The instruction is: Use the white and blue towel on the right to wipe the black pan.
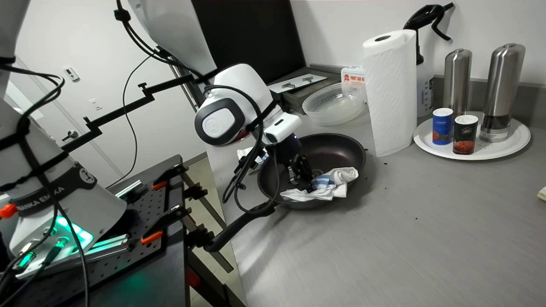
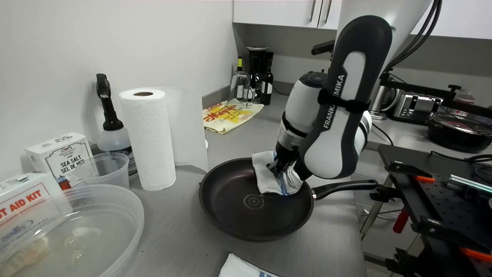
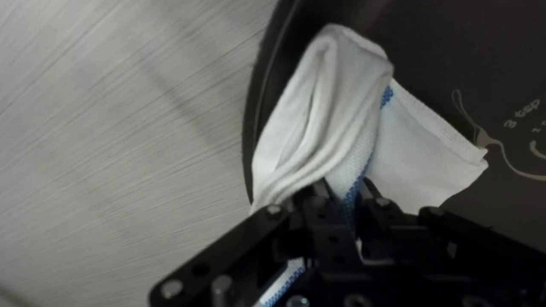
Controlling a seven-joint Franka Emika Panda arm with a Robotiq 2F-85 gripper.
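The black pan (image 2: 238, 211) stands on the grey counter, its handle (image 2: 344, 187) pointing toward the robot's side. Bunched over the handle-side part of the pan is the white and blue towel (image 2: 269, 184); in an exterior view the towel (image 1: 343, 177) reaches across the rim. My gripper (image 2: 276, 170) points down into the pan with its fingers pinching the cloth. In the wrist view, folds of the towel (image 3: 328, 111) run out from between the jaws of the gripper (image 3: 344, 187) onto the dark pan surface (image 3: 448, 51). The fingertips are partly covered by cloth.
Another folded white cloth with blue stripes (image 2: 246, 267) lies beside the pan. A paper towel roll (image 1: 390, 94) stands close to the pan's far side. Near it are a see-through bowl (image 1: 332, 113) and a white plate (image 1: 518, 143) with grinders and small shakers.
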